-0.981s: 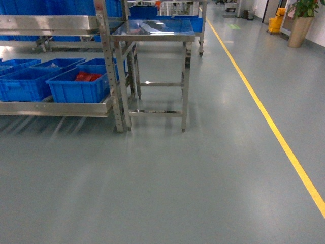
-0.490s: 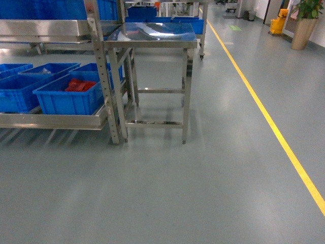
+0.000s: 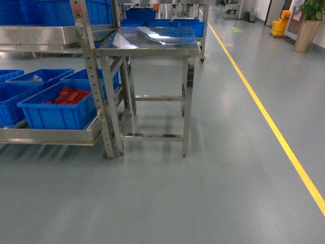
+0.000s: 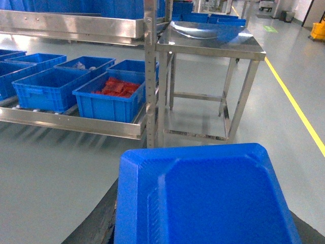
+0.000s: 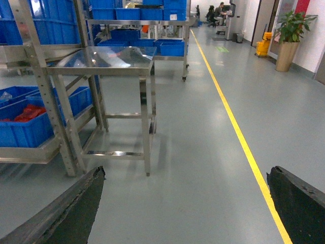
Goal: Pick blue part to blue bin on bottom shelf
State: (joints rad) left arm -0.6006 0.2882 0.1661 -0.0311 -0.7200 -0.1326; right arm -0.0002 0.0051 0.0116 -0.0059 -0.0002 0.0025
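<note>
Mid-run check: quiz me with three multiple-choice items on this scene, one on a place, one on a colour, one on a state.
1. Where does the crate with red packets sit?
A. on the steel table
B. on the bottom shelf, next to the rack's upright post
C. on the floor

2. What colour is the floor line?
A. white
B. red
C. yellow

3. What is the state of the steel table top?
A. bare and shiny, nothing standing on it
B. stacked with crates
C. covered by a cloth

Answers: 1 B, the head view shows it on the low rack level beside the post. 2 C, a yellow stripe runs down the aisle. 3 A, only reflections show on the tabletop.
</note>
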